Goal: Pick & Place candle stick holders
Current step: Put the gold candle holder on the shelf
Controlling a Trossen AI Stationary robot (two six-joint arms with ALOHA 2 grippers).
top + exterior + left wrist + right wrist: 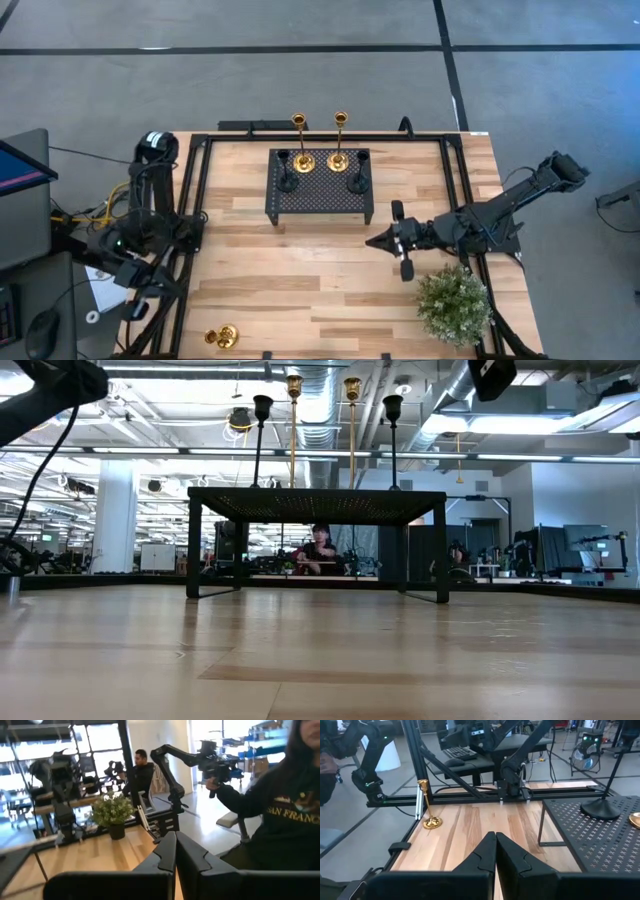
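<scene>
- Gold and black mix on the black stand (320, 195): two tall gold holders (302, 160) and two black holders (287, 183) sit on its perforated top, gold pair toward the far edge, black ones at the two sides.
- All four stand upright, long axes vertical, cups up, as the low view shows.
- One short gold holder (222, 336) is left, near the table's (300, 280) front left corner, well apart from the stand. The right wrist view shows it upright on its round base, stem vertical.
- Judging by this, four of five are placed; one remains.
- Right gripper (375, 241) hovers over the table, just in front of the stand's right front corner, pointing left; its fingers (482, 855) are pressed together, holding nothing.
- Left gripper (175, 857) waits at the table's left edge, fingers together and empty.
- A green plant (454, 305) sits at the front right, clear of the work.
</scene>
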